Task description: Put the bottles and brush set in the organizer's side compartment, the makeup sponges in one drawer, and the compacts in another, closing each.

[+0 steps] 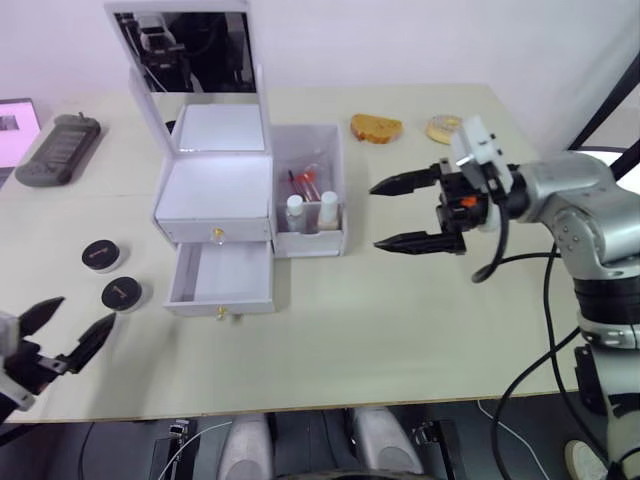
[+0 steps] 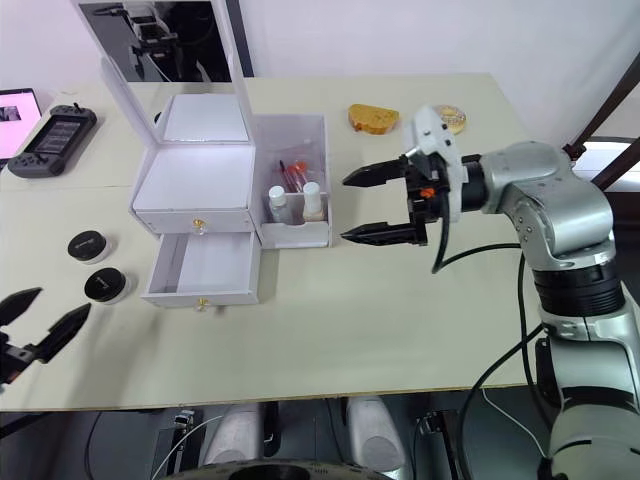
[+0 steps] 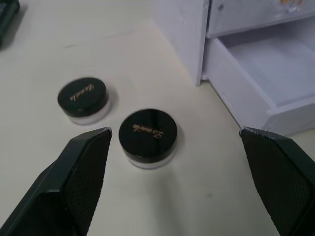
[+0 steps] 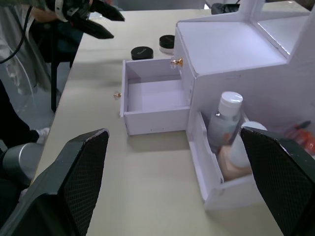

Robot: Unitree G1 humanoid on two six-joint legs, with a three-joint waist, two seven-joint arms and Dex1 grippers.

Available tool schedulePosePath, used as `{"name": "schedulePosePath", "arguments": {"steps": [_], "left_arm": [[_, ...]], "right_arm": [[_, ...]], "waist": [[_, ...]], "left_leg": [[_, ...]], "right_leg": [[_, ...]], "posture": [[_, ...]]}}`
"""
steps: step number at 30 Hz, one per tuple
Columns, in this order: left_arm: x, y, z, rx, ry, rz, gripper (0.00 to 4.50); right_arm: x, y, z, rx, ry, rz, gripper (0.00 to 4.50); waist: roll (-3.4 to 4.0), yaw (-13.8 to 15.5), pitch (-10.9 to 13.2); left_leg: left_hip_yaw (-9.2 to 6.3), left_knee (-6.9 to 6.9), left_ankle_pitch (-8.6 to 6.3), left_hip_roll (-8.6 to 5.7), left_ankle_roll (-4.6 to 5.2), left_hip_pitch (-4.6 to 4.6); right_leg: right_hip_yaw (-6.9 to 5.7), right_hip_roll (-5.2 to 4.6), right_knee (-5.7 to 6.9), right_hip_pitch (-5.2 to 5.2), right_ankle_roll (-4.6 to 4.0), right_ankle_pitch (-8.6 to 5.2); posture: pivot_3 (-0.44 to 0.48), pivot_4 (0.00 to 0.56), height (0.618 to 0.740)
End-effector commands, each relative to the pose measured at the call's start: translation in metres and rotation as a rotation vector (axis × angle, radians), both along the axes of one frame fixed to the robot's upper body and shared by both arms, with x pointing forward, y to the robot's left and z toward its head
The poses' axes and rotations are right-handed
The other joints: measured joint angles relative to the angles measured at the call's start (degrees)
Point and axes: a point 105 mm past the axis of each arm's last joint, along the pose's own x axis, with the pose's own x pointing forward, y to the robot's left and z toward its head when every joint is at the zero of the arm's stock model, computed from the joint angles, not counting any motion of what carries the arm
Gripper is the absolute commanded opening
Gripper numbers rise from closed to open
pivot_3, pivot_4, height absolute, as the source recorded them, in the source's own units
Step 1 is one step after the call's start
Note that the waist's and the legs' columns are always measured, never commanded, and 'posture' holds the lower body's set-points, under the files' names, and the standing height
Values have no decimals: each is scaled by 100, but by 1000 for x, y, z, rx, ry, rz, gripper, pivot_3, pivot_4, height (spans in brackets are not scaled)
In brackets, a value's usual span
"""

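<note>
The compacts (image 1: 121, 293) sit on the table just left of the organizer's open lower drawer (image 1: 221, 278), and the left gripper (image 1: 62, 335), spread wide and empty, looks poised to reach forward for the nearer one.

White organizer (image 1: 215, 190); 2 black-lidded compacts (image 3: 148, 132).
</note>
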Motion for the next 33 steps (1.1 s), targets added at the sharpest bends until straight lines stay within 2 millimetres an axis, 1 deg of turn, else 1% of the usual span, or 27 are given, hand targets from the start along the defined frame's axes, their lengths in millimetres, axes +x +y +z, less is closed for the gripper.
{"name": "schedulePosePath", "arguments": {"steps": [1,4,7,13,18,22,25,28,33], "left_arm": [[4,8,-4,17,114,104,4390],[16,6,2,54,182,119,4390],[27,1,3,51,225,94,4390],[43,-2,-2,44,268,88,4390],[55,2,-3,45,281,86,4390],[67,-3,-7,2,278,77,4390],[73,-5,-9,1,280,71,4390],[78,-2,-9,8,282,82,4390],[80,-2,-13,-6,309,86,4390]], "right_arm": [[7,0,14,-13,-57,-45,4500],[10,-3,13,-31,-77,-57,4500],[13,-5,14,-36,-94,-74,4500],[12,-9,15,-48,-105,-88,4500],[12,-14,17,-53,-118,-116,4500],[11,-16,18,-49,-121,-130,4500],[10,-17,20,-49,-126,-139,4500],[10,-17,22,-48,-131,-143,4500],[10,-18,24,-46,-136,-149,4500]], "waist": [[0,2,0],[-2,21,1],[-1,3,1],[1,-21,2],[1,1,2],[0,6,2],[0,7,2],[0,5,2],[0,5,2]], "left_leg": [[0,1,0,0,0,0],[-3,1,0,0,0,0],[-1,2,0,-1,0,0],[-3,-13,0,0,1,0],[-5,-7,0,1,1,0],[-4,1,0,-2,0,-1],[-4,-1,0,-2,1,-1],[-4,-7,0,-1,1,-1],[-5,-4,0,-1,1,-1]], "right_leg": [[0,0,1,-1,0,0],[-2,2,1,1,0,0],[0,0,-2,3,0,0],[0,9,2,-6,2,1],[-1,9,4,-4,1,1],[-1,4,3,2,1,1],[-1,5,4,2,2,2],[-1,6,4,-1,3,2],[-1,7,5,-1,4,2]], "posture": [[0,150,740],[0,150,740],[0,150,740],[0,150,740],[0,150,740],[0,150,740],[0,150,740],[0,150,740],[0,150,740]]}}
